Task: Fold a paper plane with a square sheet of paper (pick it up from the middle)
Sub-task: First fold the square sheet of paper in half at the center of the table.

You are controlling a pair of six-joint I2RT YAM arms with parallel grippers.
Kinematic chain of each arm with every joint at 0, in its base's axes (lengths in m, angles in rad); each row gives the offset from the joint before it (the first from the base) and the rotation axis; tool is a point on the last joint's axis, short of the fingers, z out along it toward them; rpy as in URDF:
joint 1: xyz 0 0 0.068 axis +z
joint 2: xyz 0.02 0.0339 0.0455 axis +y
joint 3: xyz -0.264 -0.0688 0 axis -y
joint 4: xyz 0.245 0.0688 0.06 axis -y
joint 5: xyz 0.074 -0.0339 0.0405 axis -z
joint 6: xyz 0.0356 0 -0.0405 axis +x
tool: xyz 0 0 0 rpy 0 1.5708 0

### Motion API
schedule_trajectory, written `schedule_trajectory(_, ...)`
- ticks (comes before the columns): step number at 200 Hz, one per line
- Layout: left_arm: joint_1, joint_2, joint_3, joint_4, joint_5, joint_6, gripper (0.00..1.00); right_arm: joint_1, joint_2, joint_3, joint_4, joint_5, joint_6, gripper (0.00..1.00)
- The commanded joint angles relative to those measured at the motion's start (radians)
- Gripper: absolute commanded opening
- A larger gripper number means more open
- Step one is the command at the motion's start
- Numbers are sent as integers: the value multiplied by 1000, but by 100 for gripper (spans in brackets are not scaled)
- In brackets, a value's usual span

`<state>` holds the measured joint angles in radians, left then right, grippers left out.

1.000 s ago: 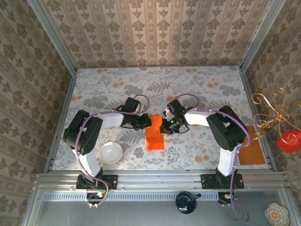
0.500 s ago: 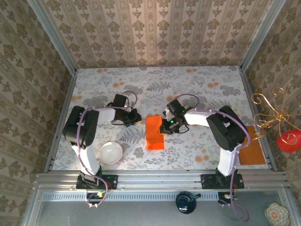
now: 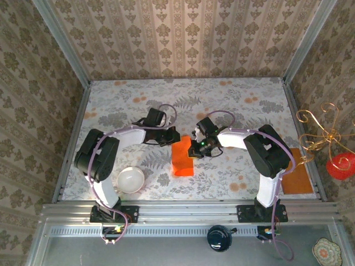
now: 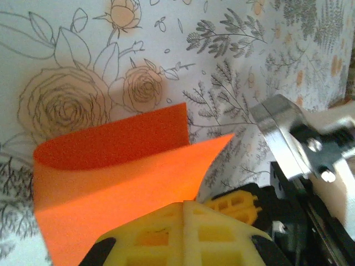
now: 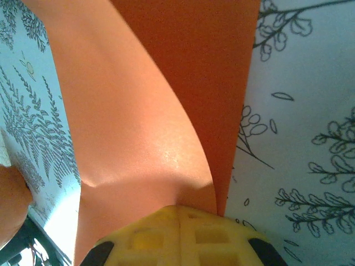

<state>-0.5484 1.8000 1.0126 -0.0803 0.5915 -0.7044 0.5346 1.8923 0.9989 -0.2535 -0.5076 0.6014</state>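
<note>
Square sheet of paper (image 3: 182, 160), bright orange and plain, lies folded into a narrow upright strip in the middle of the floral surface (image 3: 233, 111), between the 2 tools. Seen from the left wrist, its upper layer (image 4: 111, 183) curls up off the surface in a soft loop. Seen from the right wrist, a layer (image 5: 138, 111) bows upward into the fingertips.

A white bowl (image 3: 131, 179) sits near the left arm's base, well apart from the sheet, its pale inside showing.

The left arm bends rightward. Its tool (image 3: 171, 138) (image 4: 183, 216) is closed, tips at the raised flap by the strip's far left corner; whether it pinches the flap I cannot tell. The right arm bends leftward. Its tool (image 3: 193, 151) (image 5: 178, 219) is clamped on the sheet's right edge.
</note>
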Motion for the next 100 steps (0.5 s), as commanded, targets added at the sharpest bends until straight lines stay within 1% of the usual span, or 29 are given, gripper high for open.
schedule_trajectory(1, 12, 62, 27, -16, 6, 8, 7, -15, 152, -130, -260, 401, -2, 4)
schedule_trajectory(29, 50, 117, 31, 5, 19, 26, 7, -14, 152, -135, -253, 403, 5, 5)
schedule_trajectory(53, 88, 157, 54, -24, 13, 61, 7, -15, 154, -140, -248, 405, 9, 4)
schedule_trajectory(55, 109, 160, 55, -27, 13, 63, 7, -14, 154, -140, -248, 405, 9, 4)
schedule_trajectory(62, 130, 169, 67, -38, 11, 70, 7, -14, 155, -140, -248, 406, 10, 4)
schedule_trajectory(100, 195, 213, 177, -182, -71, 131, 7, -15, 153, -140, -245, 411, 14, 4)
